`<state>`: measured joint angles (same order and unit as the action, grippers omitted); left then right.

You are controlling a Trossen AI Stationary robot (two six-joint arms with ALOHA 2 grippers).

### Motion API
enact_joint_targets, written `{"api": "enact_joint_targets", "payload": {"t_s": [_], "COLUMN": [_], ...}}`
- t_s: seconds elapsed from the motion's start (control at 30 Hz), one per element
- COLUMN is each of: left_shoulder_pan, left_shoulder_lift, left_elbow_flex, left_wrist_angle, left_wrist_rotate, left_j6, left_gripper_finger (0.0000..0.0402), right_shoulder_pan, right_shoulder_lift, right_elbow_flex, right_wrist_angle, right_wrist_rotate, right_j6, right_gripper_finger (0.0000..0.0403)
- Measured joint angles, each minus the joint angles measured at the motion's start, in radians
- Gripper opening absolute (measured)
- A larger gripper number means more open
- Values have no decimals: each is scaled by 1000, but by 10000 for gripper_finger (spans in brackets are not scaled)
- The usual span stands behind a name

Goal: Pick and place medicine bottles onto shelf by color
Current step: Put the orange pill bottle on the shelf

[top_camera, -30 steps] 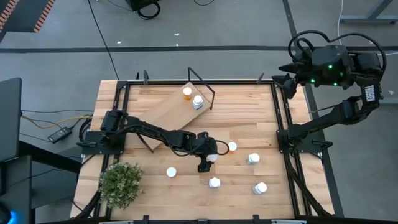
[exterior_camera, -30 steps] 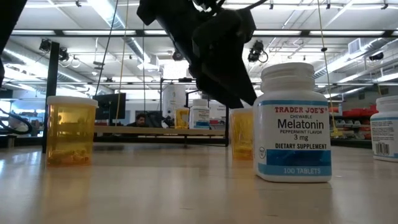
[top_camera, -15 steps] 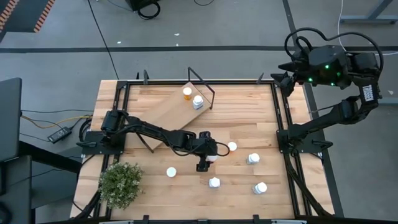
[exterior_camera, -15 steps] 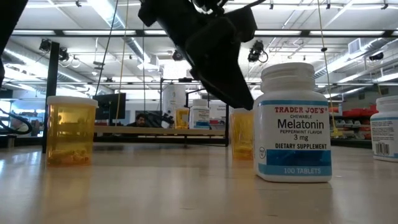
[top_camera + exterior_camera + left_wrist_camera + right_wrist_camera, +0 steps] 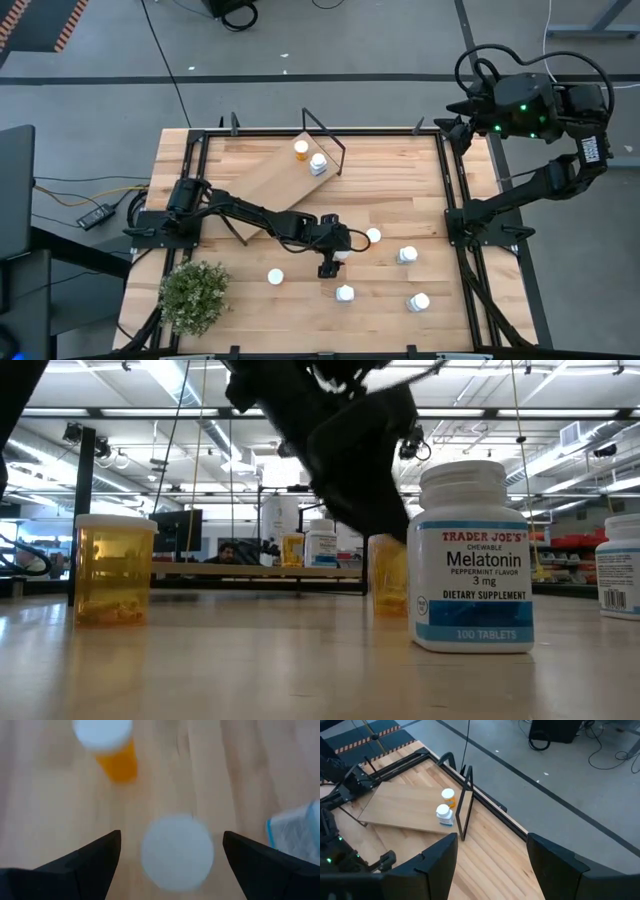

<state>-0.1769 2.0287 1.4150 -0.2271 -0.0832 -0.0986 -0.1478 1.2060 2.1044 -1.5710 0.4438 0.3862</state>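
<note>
My left gripper (image 5: 335, 250) (image 5: 171, 834) hangs open over the middle of the table, pointing down. Its fingers stand on either side of a bottle's white cap (image 5: 177, 852) (image 5: 341, 254) without touching it. An orange bottle (image 5: 373, 236) (image 5: 112, 750) stands just beyond, toward the right. Other bottles stand upright on the tabletop: white ones (image 5: 406, 255) (image 5: 344, 293) (image 5: 417, 301) and an orange one (image 5: 275, 276). The shelf (image 5: 275, 185) stands toward the far edge, a little left of centre, and bears an orange bottle (image 5: 301, 149) and a white one (image 5: 318, 163). My right gripper (image 5: 462, 128) (image 5: 492, 836) waits open above the far right corner.
A small green plant (image 5: 192, 293) stands at the near left corner. Black rails (image 5: 455, 200) run along the table's sides. In the low view a Melatonin bottle (image 5: 472, 555) and an orange bottle (image 5: 115, 570) stand close to the near edge. A person (image 5: 228, 552) sits far behind the table.
My left gripper has come down a little over the white-capped bottle, staying open. The bottles have kept their places.
</note>
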Motion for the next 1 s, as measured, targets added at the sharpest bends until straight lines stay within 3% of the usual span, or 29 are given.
{"api": "enact_joint_targets", "payload": {"t_s": [0.3, 0.4, 0.53, 0.63, 0.77, 0.83, 1.0], "left_shoulder_pan": [0, 2, 13, 13, 10, 8, -1], "left_shoulder_lift": [-80, -83, -80, -80, -80, -80, -63], "left_elbow_flex": [60, 73, 79, 79, 79, 79, 79], "left_wrist_angle": [-88, -145, -177, -174, -160, -160, -160], "left_wrist_rotate": [-16, -56, -71, -64, 30, 68, 76], "left_j6": [-3, -22, -77, -75, -68, -68, -38], "left_gripper_finger": [354, 337, 260, 168, 36, 14, 5], "right_shoulder_pan": [0, 0, 0, 0, 0, 0, 0], "right_shoulder_lift": [0, 0, 0, 0, 0, 0, 0], "right_elbow_flex": [0, 0, 0, 0, 0, 0, 0], "right_wrist_angle": [0, 0, 0, 0, 0, 0, 0], "right_wrist_rotate": [-4, -4, -4, -4, -4, -4, -4], "right_j6": [0, 0, -1, -1, -8, -9, -10], "right_gripper_finger": [245, 245, 245, 245, 245, 245, 245]}}
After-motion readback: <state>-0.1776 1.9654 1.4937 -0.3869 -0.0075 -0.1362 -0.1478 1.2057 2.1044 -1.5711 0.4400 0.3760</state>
